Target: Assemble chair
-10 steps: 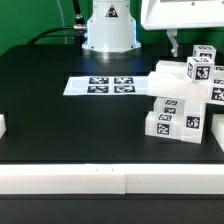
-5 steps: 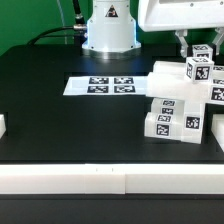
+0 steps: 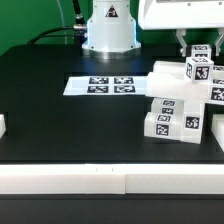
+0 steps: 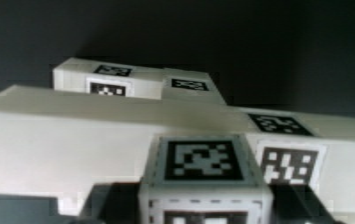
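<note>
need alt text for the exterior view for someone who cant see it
A cluster of chunky white tagged chair parts sits on a black table at the exterior view's right, with the gripper closed around the rear one's end. A flat marker board lies at centre before the robot base.

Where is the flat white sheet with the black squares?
In the exterior view, the marker board lies flat on the black table, near the middle, in front of the robot base and to the exterior view's left of the chair parts.
</note>
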`<action>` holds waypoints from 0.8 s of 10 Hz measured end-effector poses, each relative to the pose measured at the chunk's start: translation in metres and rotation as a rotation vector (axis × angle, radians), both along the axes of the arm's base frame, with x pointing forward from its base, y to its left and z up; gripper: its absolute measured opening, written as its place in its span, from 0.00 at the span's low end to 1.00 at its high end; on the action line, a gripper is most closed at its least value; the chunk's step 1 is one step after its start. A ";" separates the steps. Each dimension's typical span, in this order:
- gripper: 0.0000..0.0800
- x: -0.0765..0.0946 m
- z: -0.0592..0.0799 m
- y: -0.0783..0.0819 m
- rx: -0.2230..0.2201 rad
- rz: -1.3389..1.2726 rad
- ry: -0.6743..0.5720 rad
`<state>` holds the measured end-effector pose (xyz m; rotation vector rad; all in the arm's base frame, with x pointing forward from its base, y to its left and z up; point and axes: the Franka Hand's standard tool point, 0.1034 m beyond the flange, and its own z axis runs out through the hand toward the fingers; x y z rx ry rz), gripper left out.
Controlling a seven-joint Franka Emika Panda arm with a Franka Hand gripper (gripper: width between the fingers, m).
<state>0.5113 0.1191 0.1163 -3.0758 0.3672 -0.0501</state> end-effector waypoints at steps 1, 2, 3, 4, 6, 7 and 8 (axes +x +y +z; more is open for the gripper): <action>0.36 0.000 0.000 0.000 0.002 -0.042 0.002; 0.36 0.000 0.000 0.001 0.006 -0.136 0.006; 0.36 0.000 0.000 0.001 0.011 -0.196 0.008; 0.36 0.000 0.000 0.002 0.018 -0.276 0.012; 0.36 0.000 0.000 0.002 0.024 -0.399 0.018; 0.36 0.000 0.000 0.002 0.026 -0.433 0.020; 0.36 0.000 0.000 0.003 0.035 -0.524 0.025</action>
